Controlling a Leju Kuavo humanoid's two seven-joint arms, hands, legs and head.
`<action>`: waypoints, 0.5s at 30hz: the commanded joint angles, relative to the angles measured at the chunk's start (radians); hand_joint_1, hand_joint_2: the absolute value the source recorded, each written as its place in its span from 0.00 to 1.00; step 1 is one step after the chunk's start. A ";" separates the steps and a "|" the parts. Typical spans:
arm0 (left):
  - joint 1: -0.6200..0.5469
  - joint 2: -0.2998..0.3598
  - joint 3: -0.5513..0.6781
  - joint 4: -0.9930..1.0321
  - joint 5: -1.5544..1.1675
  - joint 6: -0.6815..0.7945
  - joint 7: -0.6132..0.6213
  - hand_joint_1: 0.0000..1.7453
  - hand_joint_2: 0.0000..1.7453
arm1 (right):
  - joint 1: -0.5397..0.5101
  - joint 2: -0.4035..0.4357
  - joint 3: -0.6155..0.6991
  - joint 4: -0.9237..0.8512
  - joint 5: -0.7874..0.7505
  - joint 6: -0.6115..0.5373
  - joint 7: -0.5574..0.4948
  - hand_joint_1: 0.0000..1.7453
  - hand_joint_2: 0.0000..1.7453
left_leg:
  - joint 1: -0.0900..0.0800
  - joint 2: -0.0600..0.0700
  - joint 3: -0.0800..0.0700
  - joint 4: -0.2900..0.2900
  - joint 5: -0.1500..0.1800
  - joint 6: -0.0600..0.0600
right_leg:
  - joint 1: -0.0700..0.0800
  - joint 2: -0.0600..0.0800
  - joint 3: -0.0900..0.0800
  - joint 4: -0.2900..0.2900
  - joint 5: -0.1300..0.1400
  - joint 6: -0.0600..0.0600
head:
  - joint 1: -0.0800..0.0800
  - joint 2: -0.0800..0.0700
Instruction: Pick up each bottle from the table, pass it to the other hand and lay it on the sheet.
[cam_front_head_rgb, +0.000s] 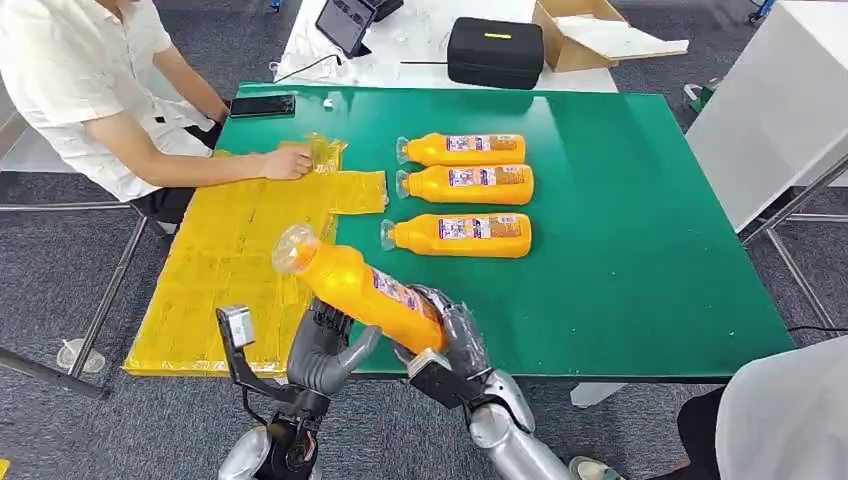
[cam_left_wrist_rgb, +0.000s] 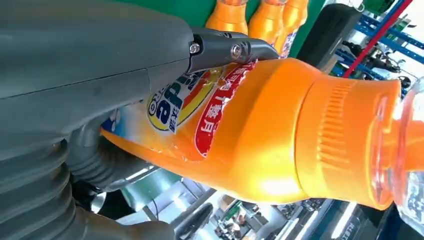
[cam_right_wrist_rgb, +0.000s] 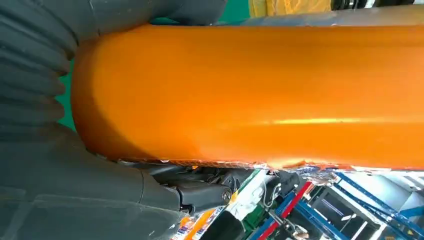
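from the head view i saw the held bottle (cam_front_head_rgb: 355, 288) lifted above the near edge of the green counter (cam_front_head_rgb: 640, 250), tilted with its clear cap end up toward the yellow sheet (cam_front_head_rgb: 225, 270) and its base down toward me. my right robot hand (cam_front_head_rgb: 450, 345) was wrapped around the lower body of it, and my left robot hand (cam_front_head_rgb: 325, 350) sat just beside, its fingers against the bottle's underside near the middle; from that angle i could not tell whether the left one truly gripped or only touched. three more bottles (cam_front_head_rgb: 465, 182) lay on their sides in a row on the counter, caps toward the sheet, well apart from the one in the air. a person's hand (cam_front_head_rgb: 288, 162) rested on the far corner of the sheet. in the left wrist view the bottle's label and neck (cam_left_wrist_rgb: 280, 130) ran right across the frame, with a dark finger (cam_left_wrist_rgb: 230, 50) lying over the label and the grey thumb behind it, so that hand looked closed against the bottle. in the right wrist view the plain orange body (cam_right_wrist_rgb: 250, 95) lay hard against the ribbed cover, with dark fingers (cam_right_wrist_rgb: 200, 192) curled around its far side, holding it.
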 joint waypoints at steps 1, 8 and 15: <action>-0.078 0.001 -0.011 0.113 -0.002 0.043 -0.018 0.00 1.00 | -0.037 0.013 0.101 0.069 0.022 0.000 0.001 0.83 1.00 | 0.000 0.001 0.003 -0.001 -0.001 0.001 | 0.000 0.000 0.003 -0.001 -0.001 -0.001 | 0.000 0.000; -0.117 -0.009 0.004 0.121 -0.063 0.119 -0.072 0.00 1.00 | -0.008 0.007 0.160 0.006 0.008 0.003 0.003 0.84 1.00 | -0.001 0.000 0.005 -0.001 -0.001 0.001 | 0.000 -0.002 0.004 0.000 -0.002 -0.002 | 0.000 0.000; -0.117 -0.015 0.024 0.107 -0.010 0.089 -0.050 0.00 1.00 | -0.001 0.022 0.169 -0.005 -0.035 -0.013 -0.047 0.85 1.00 | 0.000 0.000 0.004 -0.001 -0.001 0.001 | 0.000 -0.002 0.003 0.000 -0.002 -0.001 | 0.000 0.000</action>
